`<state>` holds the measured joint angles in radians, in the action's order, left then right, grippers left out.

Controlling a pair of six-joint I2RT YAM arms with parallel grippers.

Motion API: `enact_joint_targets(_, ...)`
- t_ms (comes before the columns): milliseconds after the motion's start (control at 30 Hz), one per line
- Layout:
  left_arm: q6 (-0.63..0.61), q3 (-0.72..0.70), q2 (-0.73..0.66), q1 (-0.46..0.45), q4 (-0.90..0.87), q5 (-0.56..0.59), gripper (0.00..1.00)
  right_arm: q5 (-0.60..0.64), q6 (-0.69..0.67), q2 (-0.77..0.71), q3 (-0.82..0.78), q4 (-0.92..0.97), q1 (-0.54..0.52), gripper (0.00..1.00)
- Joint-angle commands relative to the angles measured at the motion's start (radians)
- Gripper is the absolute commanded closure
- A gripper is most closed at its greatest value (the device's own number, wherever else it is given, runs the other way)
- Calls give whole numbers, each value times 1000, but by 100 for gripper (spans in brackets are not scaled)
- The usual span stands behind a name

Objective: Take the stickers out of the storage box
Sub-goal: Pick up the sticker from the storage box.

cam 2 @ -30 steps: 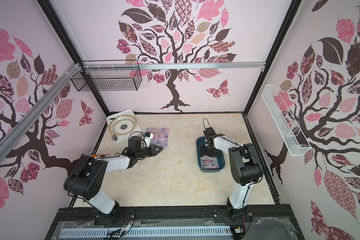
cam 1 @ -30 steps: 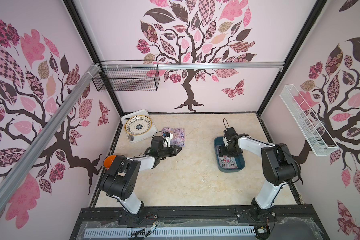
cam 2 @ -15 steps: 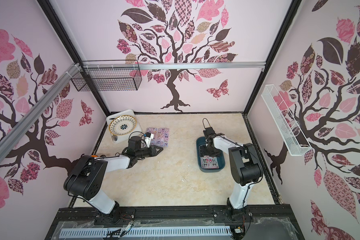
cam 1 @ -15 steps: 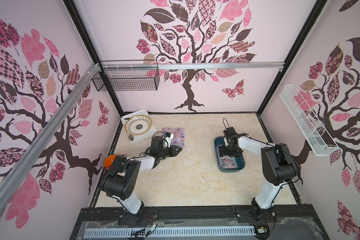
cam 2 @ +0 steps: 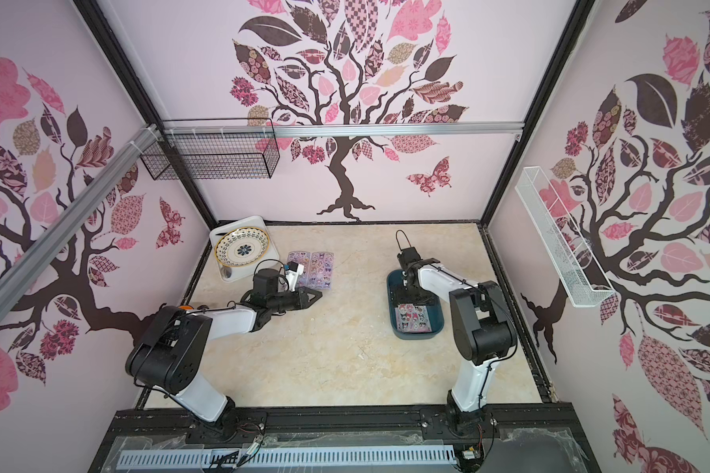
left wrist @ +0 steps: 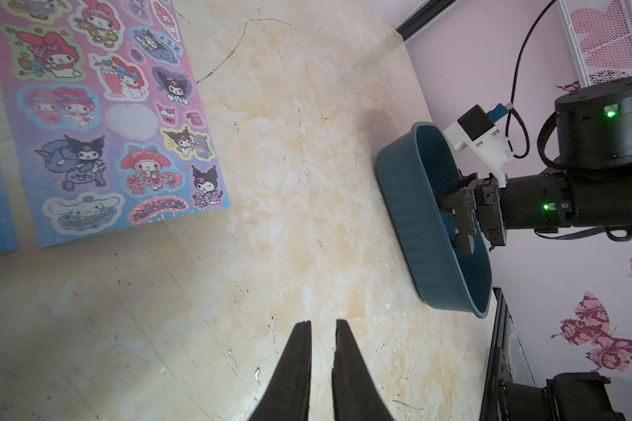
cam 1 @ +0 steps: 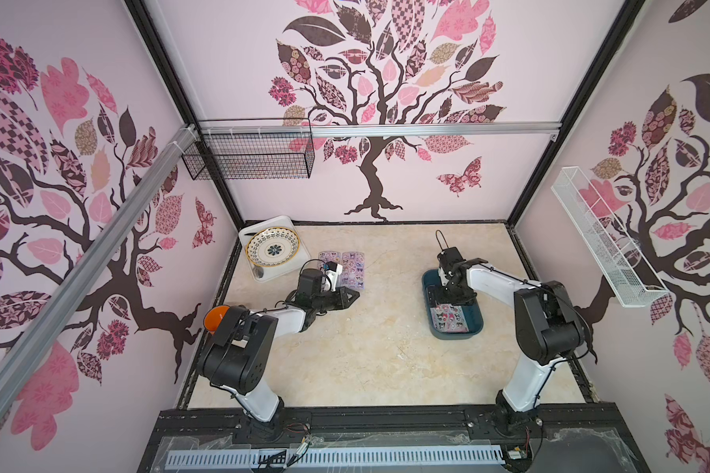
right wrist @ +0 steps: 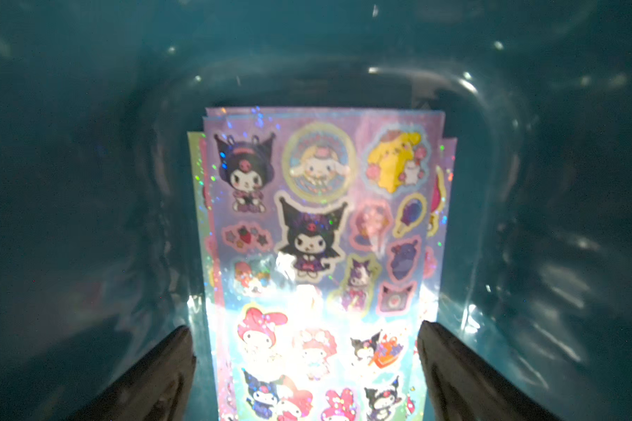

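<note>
The right gripper has just spread wide inside the dark teal plastic storage box, straddling the glittery pink cartoon stickers beneath it, likely readying another pick. The left gripper, nearly pressed together, holds nothing.

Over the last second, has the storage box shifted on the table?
No. In both top views the storage box lies at the same spot relative to the table's right edge, with the right hand inside it.
</note>
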<state>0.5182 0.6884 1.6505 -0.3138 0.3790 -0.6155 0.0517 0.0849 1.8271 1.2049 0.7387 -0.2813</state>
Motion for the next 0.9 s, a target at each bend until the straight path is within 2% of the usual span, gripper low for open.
enact_joint_targets(0, -23, 20, -3, 1, 1, -14, 81, 42, -10, 53, 33, 31, -6, 1)
enact_joint_targets(200, -24, 22, -2, 1, -2, -17, 81, 44, -13, 91, 36, 32, -5, 9)
enact_joint_targets(400, -25, 23, 3, 1, -2, -18, 81, 18, -10, 79, 27, 16, -6, 28)
enact_joint_targets(633, -24, 23, 5, 1, -2, -20, 81, 2, -6, -2, 9, 13, -1, 39)
enact_joint_targets(733, -25, 26, 11, 1, -2, -20, 81, -18, 8, -47, 2, 11, 5, 51)
enact_joint_targets(867, -24, 28, 20, 1, -2, -21, 81, -60, 10, -79, -10, 0, 19, 54)
